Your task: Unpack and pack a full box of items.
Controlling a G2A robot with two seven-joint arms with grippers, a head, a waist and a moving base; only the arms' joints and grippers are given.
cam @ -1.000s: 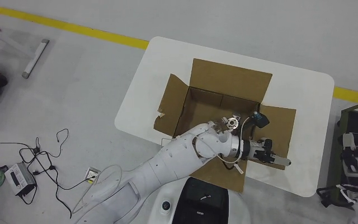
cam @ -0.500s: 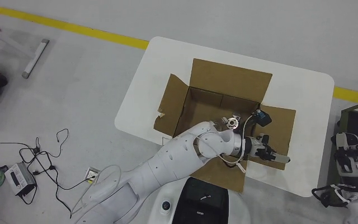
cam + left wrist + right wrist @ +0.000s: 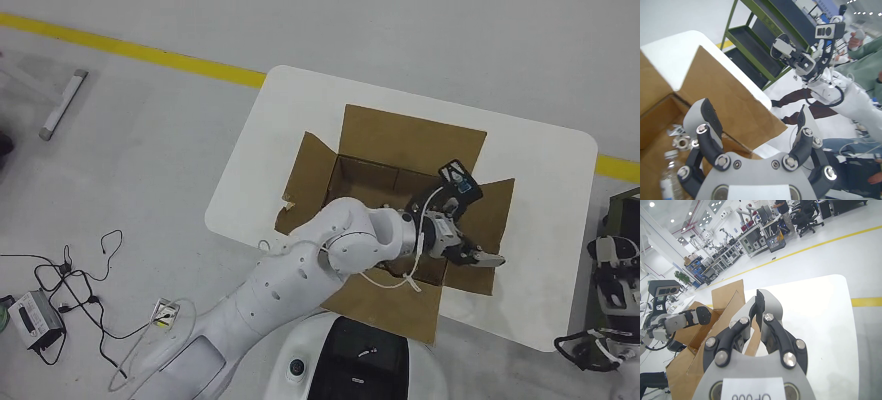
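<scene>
An open cardboard box [image 3: 372,178] stands on the white table [image 3: 270,130]. My left arm lies across the box, and its gripper [image 3: 480,257] is over the right-hand flap [image 3: 497,215]. In the left wrist view this gripper [image 3: 755,117] is open with nothing between its fingers, just above the flap's [image 3: 725,91] inner side. Below it inside the box lie a clear plastic bottle [image 3: 668,170] and a small metal part [image 3: 680,142]. My right gripper [image 3: 758,303] is shut and empty, held off the table's right end, with the box [image 3: 696,336] some way ahead of it.
Three more box flaps lie open around the box [image 3: 410,135]. A green metal shelf [image 3: 761,37] stands beyond the table's right end. Bare table surface [image 3: 810,306] stretches beside the box. Cables and a power brick [image 3: 35,320] lie on the floor at the left.
My left arm has swung toward the far side of the box, turning the gripper over the right flap. That flap now looks narrower and more raised.
</scene>
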